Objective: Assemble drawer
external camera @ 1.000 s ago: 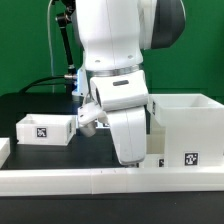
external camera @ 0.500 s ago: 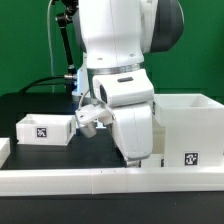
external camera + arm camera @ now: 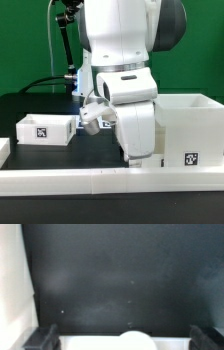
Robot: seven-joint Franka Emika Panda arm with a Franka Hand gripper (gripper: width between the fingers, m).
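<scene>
The drawer (image 3: 42, 128), a low white tray-box with one tag facing front, sits on the black table at the exterior view's left. It is apart from my arm. My gripper (image 3: 143, 158) points down between the drawer and the taller white box (image 3: 186, 122), close to that box's left wall. In the wrist view my gripper (image 3: 122, 338) is open, with the dark fingers (image 3: 42, 336) far apart. A white part with a rounded bump (image 3: 134, 341) lies between them at the frame's edge. I cannot tell what this part is, or whether the fingers touch it.
A long white rail (image 3: 100, 180) runs along the table's front edge. The big box carries a tag (image 3: 191, 157) on its front. A white strip (image 3: 10, 280) borders the black table (image 3: 120, 274) in the wrist view. Cables hang behind the arm.
My hand has shifted slightly toward the exterior view's right, nearer the big box. The drawer and the box have not moved.
</scene>
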